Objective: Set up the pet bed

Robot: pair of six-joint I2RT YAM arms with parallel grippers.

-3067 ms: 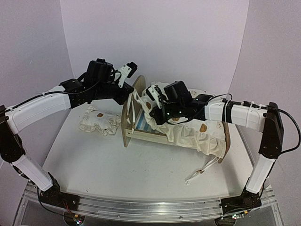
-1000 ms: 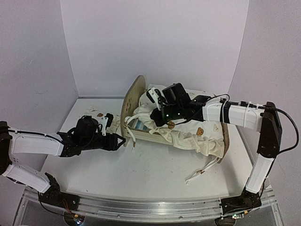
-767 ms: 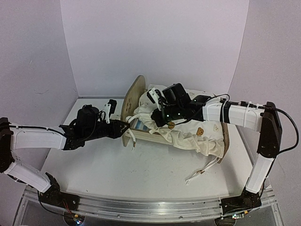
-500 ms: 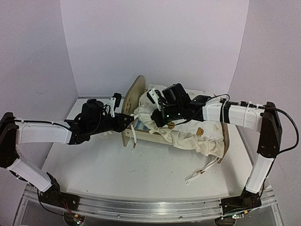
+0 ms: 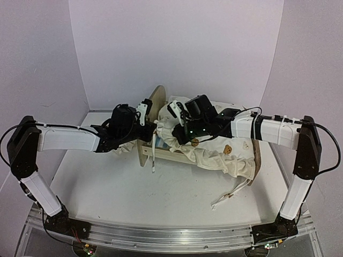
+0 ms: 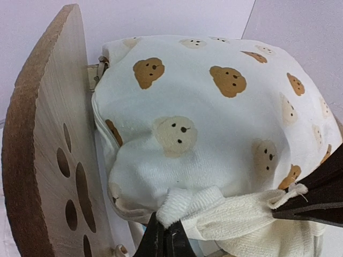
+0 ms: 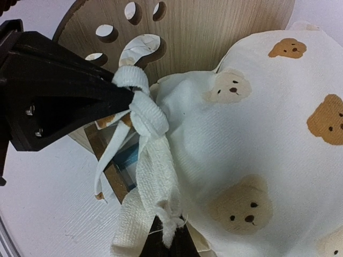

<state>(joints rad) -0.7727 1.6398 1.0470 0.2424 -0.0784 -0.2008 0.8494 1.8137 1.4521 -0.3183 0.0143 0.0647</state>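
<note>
**Pet bed (image 5: 170, 156) half buried under its cushion**

It stands mid-way across the table (image 5: 107, 187), its striped base almost wholly hidden beneath the bear-print cushion (image 6: 214, 123). Beside the paw-cutout headboard (image 6: 37, 160), the left gripper (image 6: 163, 235) pinches a cushion tie (image 7: 147, 120). The right gripper (image 7: 167, 241) pinches its frayed end, fingertips in view near the picture's edge.

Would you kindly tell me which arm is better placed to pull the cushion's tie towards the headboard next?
Left, probably: the left end effector is shut on the tie close beside the headboard, while the right end effector grips it on the cushion side, farther from the wood.
</note>
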